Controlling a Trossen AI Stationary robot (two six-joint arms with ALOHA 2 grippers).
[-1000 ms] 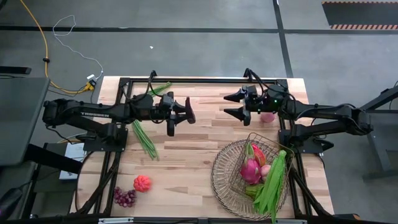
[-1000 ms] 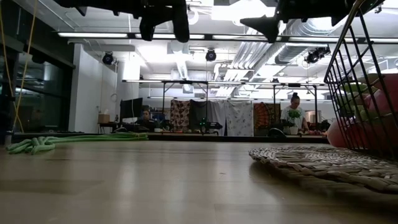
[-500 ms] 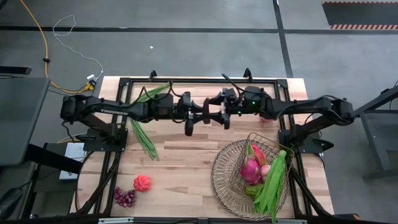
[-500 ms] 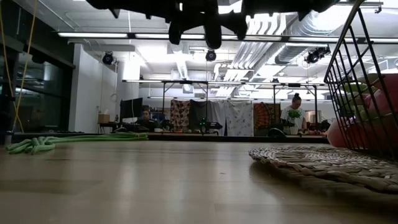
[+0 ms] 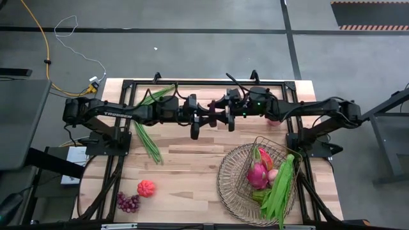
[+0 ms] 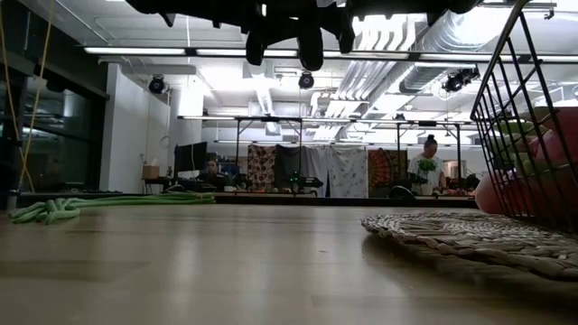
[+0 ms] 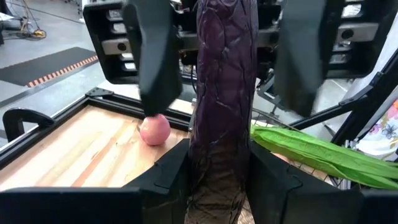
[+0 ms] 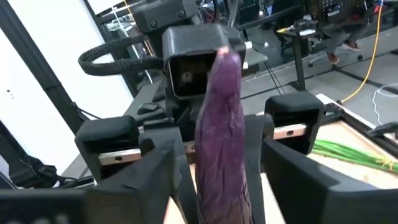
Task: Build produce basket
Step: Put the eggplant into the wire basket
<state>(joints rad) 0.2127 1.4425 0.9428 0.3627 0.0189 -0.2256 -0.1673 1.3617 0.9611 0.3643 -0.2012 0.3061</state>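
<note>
So the big picture: wooden table point(image 5: 192, 166), and the basket point(image 5: 223, 191) sits on the right arm's side near the front edge, already holding a pink dragon fruit point(image 5: 257, 174) and a long bunch of green beans point(image 5: 281, 185). Both arms are stretched toward each other and meet nose to nose, up in the air over the middle of the back half of the table. Your left gripper point(image 7: 219, 174) is clamped on one end of the eggplant point(image 7: 224, 93), jaws pinched in tight around it. Your right gripper point(image 8: 216, 155) has its jaws parted on either side of the other end, with slim gaps showing, so I'd say it has no grip yet. The key thing: the eggplant's long axis runs crosswise to the line between the two claws, and the right arm is the nearer one to the basket. The eggplant itself is long, slim, dark purple, with a wrinkly, veined skin.
</note>
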